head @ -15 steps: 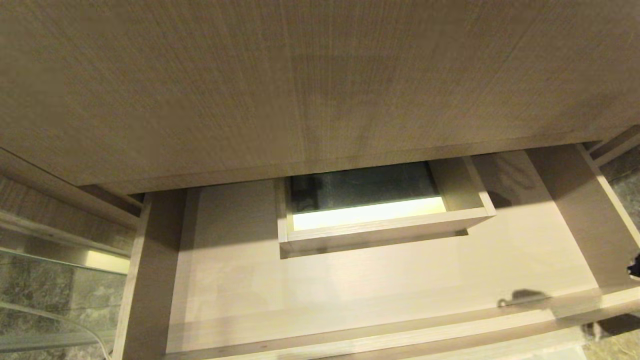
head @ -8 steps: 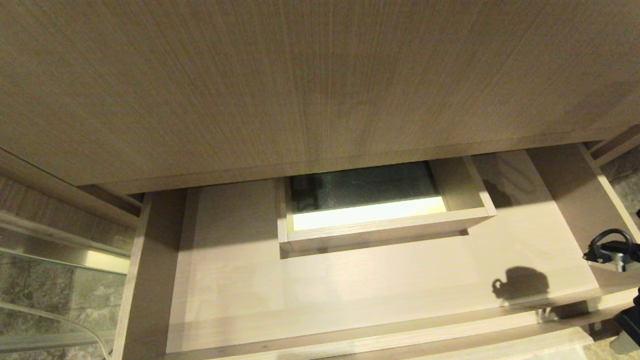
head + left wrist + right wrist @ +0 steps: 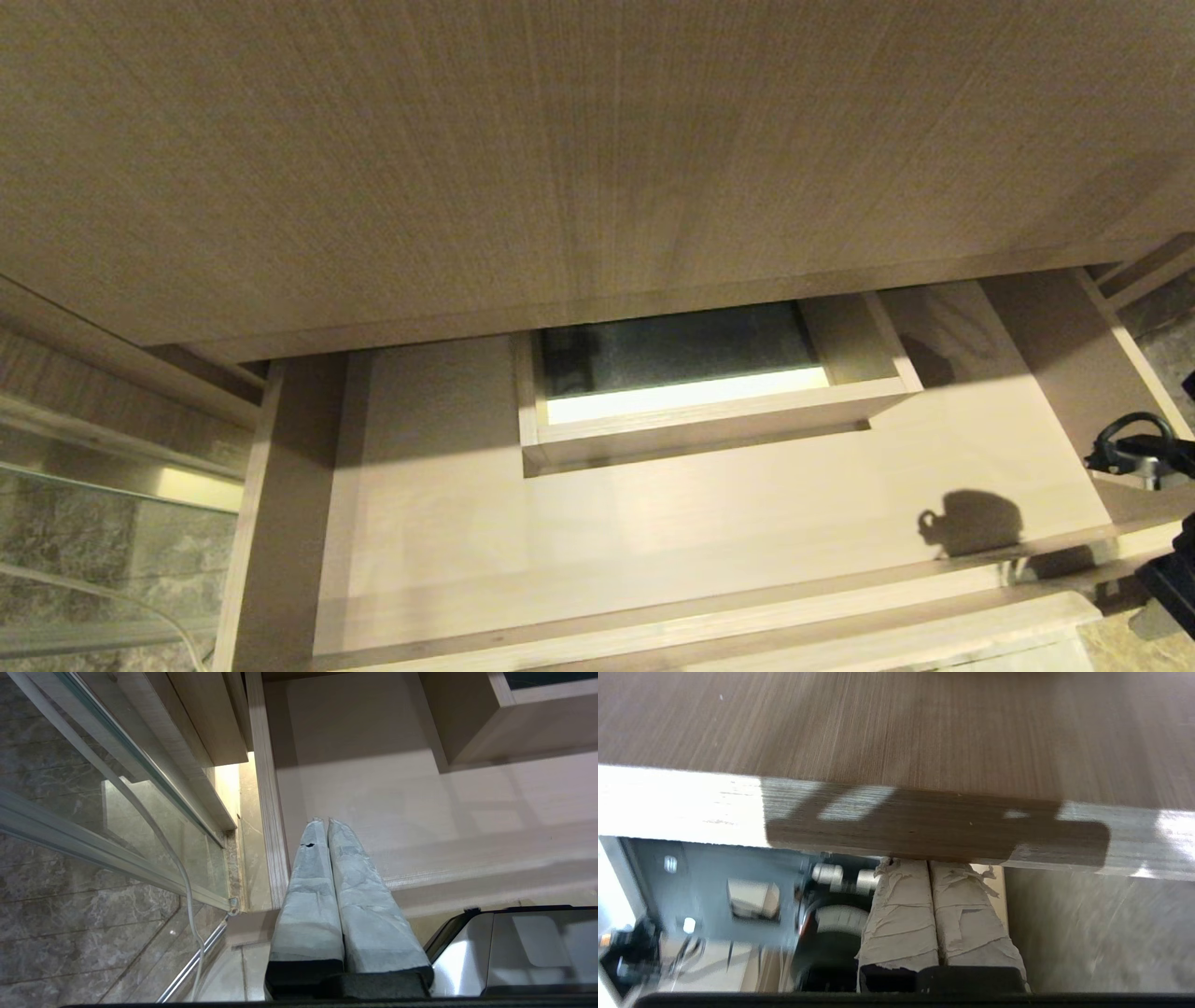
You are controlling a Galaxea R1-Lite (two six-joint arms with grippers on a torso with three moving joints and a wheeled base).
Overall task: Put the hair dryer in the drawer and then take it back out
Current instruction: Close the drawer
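The drawer (image 3: 653,523) is open; right gripper (image 3: 928,870), shut and empty, should push its front to shut it

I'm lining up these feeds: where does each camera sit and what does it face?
Head: high, looking down into the open drawer; right arm parts at the right edge.
Left wrist: behind the shut left gripper, over the drawer's left corner.
Right wrist: behind the shut right gripper, under a wooden edge.
Head and left wrist share the boxed cutout.
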